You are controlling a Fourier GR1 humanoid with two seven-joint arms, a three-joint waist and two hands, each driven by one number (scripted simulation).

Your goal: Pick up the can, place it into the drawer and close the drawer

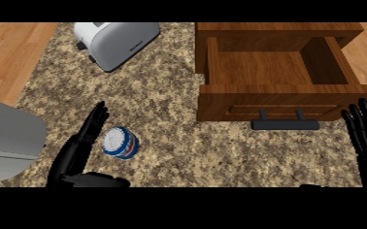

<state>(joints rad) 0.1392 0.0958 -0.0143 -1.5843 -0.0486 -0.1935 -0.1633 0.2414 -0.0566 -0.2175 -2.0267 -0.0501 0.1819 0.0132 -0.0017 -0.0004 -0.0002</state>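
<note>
A short can [120, 142] with a blue and white side and a silvery top stands on the speckled counter at the lower left. My left hand [80, 147] is right beside it on its left, fingers straight and pointing up, apart from the can or just touching it. The wooden drawer [276, 99] is pulled open at the upper right, with nothing in it, and has a dark handle [284, 124] on its front. My right hand [357, 126] shows at the right edge, fingers straight and up, resting just right of the drawer front.
A silver toaster [114, 42] lies at the back left of the counter. A grey rounded object [16, 140] fills the left edge. Wooden flooring shows beyond the counter at the upper left.
</note>
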